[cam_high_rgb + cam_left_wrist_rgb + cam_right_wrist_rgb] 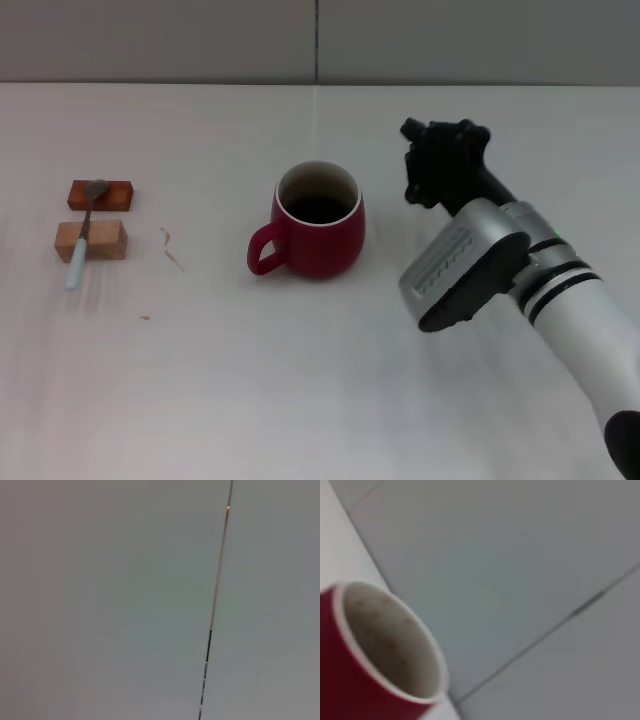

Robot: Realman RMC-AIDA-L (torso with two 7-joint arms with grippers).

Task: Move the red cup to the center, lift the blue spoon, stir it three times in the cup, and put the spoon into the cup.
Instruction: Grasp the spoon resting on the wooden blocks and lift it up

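Observation:
The red cup (318,222) stands upright near the middle of the table in the head view, with its handle toward my left and its dark inside showing. The cup's rim and red wall also show close up in the right wrist view (355,680). The blue spoon (82,236) lies at the far left across two small wooden blocks, its grey bowl on the far one. My right gripper (428,165) hangs just to the right of the cup, a short gap away from it. My left gripper is out of view.
A dark wooden block (101,194) and a lighter wooden block (91,240) sit under the spoon. A few small brown scraps (170,246) lie between the blocks and the cup. The left wrist view shows only a grey wall with a seam (215,605).

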